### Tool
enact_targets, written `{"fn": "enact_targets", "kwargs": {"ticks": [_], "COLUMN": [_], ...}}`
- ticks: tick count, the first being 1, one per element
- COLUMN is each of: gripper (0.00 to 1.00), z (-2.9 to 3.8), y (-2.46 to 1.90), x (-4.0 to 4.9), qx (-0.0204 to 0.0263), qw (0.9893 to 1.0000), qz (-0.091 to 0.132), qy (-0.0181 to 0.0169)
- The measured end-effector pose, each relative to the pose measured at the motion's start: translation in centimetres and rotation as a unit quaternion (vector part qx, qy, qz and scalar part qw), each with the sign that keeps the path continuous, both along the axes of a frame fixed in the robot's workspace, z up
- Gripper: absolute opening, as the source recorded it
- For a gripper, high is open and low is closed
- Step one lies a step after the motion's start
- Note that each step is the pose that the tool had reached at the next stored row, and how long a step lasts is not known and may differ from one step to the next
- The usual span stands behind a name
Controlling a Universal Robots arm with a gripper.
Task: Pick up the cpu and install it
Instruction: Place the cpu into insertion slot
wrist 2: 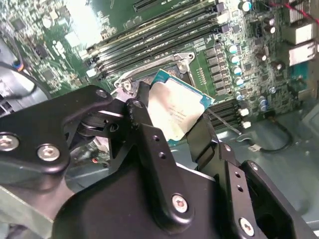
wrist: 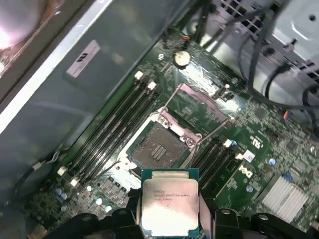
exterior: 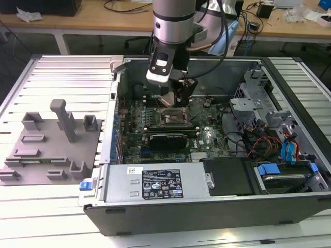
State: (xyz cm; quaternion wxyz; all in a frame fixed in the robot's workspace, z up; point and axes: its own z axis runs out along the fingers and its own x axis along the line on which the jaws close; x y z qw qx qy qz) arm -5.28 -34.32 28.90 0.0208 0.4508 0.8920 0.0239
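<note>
The small flat square cpu (wrist: 170, 201) has a shiny silver-white metal top, a thin green rim and tiny dark writing. The black metal gripper (wrist 2: 171, 119) pinches two opposite edges between its jaws. The cpu hangs just above the open square metal-framed socket (wrist: 159, 149).

In the exterior view, pale wooden workbenches (exterior: 88, 18) on white legs (exterior: 62, 42) at the back, strewn with black cables (exterior: 124, 6); dark floor (exterior: 103, 44) beneath; ribbed aluminium tabletop (exterior: 57, 72) in front, brightly lit along the near edge.
</note>
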Motion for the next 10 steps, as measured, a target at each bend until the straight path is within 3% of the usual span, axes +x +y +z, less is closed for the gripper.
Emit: {"fn": "enact_targets", "kwargs": {"ticks": [5, 8, 10], "gripper": [0.55, 0.55, 0.55], "z": [-0.06, -0.1, -0.13], "y": [0.0, 0.0, 0.0], "x": [0.0, 0.0, 0.0], "qx": [0.0, 0.0, 0.0], "qw": [0.9989, 0.9966, 0.9943], "qz": [-0.047, -0.082, -0.106], "qy": [0.0, 0.0, 0.0]}}
